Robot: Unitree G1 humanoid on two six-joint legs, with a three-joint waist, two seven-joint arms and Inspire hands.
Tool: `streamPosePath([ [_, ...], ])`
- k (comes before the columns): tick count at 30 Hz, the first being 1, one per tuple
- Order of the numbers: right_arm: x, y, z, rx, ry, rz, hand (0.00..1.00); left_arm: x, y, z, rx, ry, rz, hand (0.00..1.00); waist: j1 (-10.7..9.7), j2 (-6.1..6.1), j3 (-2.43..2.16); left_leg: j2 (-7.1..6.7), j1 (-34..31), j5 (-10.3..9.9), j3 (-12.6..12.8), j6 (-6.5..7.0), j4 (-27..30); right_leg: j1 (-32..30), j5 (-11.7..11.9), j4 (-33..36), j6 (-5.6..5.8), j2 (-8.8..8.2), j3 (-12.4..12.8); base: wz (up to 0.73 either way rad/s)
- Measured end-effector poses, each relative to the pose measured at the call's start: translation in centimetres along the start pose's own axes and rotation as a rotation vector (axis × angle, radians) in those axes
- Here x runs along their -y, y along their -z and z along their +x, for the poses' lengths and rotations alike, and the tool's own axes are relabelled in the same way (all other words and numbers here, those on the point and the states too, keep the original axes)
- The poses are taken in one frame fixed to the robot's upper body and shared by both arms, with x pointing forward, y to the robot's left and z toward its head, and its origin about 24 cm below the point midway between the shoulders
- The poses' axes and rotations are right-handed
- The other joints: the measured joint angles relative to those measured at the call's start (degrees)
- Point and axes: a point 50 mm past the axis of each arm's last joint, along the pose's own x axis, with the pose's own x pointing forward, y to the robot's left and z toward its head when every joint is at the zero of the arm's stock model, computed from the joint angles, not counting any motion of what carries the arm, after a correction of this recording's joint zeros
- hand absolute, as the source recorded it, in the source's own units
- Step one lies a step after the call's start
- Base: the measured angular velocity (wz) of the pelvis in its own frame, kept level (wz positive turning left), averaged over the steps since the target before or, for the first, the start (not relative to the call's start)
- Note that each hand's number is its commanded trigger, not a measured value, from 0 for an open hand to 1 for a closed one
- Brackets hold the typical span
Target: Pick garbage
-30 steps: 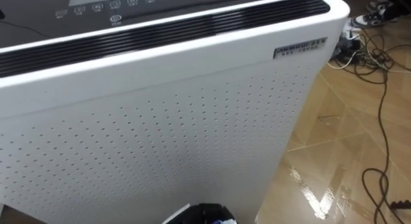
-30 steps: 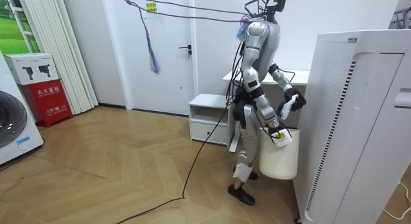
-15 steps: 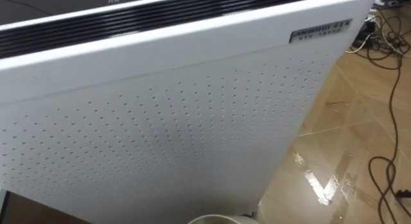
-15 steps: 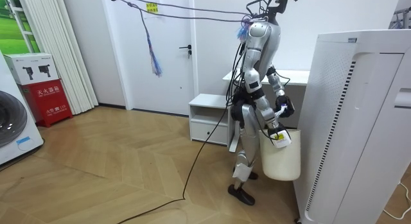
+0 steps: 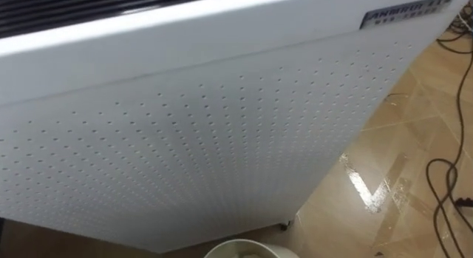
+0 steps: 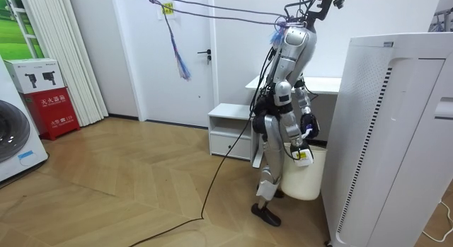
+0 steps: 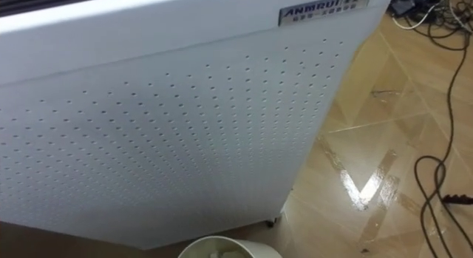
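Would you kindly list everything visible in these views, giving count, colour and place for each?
air purifier: one, white, perforated, directly in front of the robot.
bin: one, cream-white, carried off the floor beside the purifier.
cabinet: one, white, behind the robot.
table: one, white, by the back wall.
door: one, white, back wall.
red box: one, red, at the room view's left.
white box: one, white, on the red box.
washing machine: one, white, at the room view's left edge.
cables: several, dark, on the wooden floor.
right hand: at the bin's rim.
left hand: dark, above the bin.
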Motion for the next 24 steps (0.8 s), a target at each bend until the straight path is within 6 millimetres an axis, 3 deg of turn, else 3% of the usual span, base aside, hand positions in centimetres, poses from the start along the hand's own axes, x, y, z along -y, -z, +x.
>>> streamPosePath([
  [4,-0.01,-0.03,0.04,-0.001,0.0,0.0,1.0,-0.44,-0.05,0.07,-0.008,-0.031,0.025,0.0,0.1,-0.52,0.14,0.08,-0.7,0.0,0.2,0.0,0.4,-0.2,0.0,-0.1,-0.02,-0.05,-0.3,0.04],
  [24,-0.68,0.63,0.1,-0.023,-0.01,0.048,1.0,-0.26,0.27,0.08,-0.015,-0.057,0.018,0.0,0.0,-0.7,-0.03,0.3,-1.2,0.0,0.8,0.05,1.3,-0.2,0.1,0.3,-0.15,-0.1,-0.5,0.02],
])
